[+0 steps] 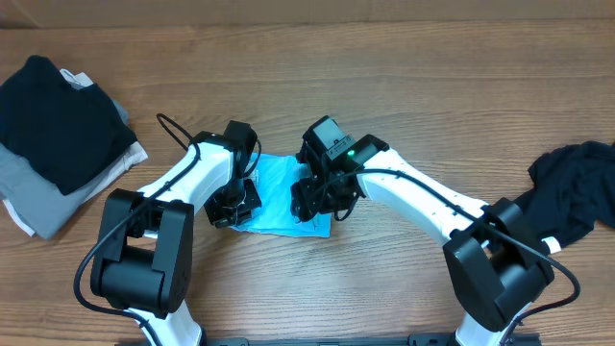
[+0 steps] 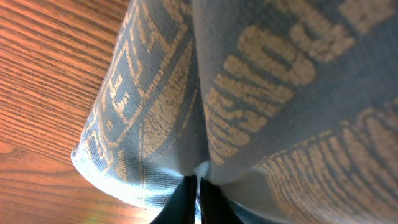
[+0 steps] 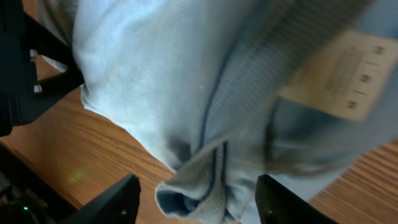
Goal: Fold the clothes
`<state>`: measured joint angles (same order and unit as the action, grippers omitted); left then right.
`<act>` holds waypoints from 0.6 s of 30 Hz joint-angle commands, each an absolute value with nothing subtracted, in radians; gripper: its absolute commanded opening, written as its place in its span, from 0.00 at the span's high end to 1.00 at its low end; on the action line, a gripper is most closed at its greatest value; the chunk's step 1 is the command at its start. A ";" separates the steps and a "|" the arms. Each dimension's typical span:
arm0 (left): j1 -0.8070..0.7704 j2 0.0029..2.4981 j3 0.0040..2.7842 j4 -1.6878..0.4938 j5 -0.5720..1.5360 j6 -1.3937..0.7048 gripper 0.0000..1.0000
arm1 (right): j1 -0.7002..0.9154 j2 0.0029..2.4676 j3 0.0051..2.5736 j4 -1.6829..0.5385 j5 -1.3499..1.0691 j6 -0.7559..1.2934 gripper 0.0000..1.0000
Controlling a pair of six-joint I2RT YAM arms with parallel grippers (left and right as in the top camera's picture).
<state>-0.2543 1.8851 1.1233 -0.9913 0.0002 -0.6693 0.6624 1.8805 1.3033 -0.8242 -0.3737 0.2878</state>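
left claw (image 1: 233, 204) and right claw (image 1: 312, 199) are both down on the light blue shirt (image 1: 279, 190). the shirt lies bunched on the table (image 1: 404, 86), between and under the two claws, with the left claw at its left edge and the right claw at its right edge. left wrist view: the left claw's fingers (image 2: 180, 204) are narrow, pinched nearly together, with a fold of the shirt caught at their tips. cloth with tan printed lettering (image 2: 255, 93) rises straight ahead of that claw and fills most of the view, with bare wood off to the claw's left. right wrist view: the right claw is wide, fingers (image 3: 115, 199) well apart, with a rolled hem of the shirt sitting in the gap between them. cannot tell if either pad touches it. a tan label (image 3: 342, 74) sits on the cloth ahead and to the right of that claw. a stack of folded clothes (image 1: 58, 144), black on grey, is well out beyond the left claw on its outer side. a black garment (image 1: 577, 187) lies in a loose heap well out beyond the right claw on its outer side.
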 commanded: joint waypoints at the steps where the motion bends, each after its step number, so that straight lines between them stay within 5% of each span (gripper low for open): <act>1: -0.254 1.922 1.086 -0.963 0.039 -0.650 0.90 | 0.669 1.860 1.279 -0.793 -0.340 0.299 0.42; 9: -0.254 1.922 1.086 -0.965 0.039 -0.650 0.90 | 0.656 1.860 1.269 -0.922 0.103 0.513 0.52; 18: -0.253 1.906 1.096 -0.976 0.069 -0.619 0.96 | 0.621 1.859 1.269 -1.001 0.133 0.558 0.50</act>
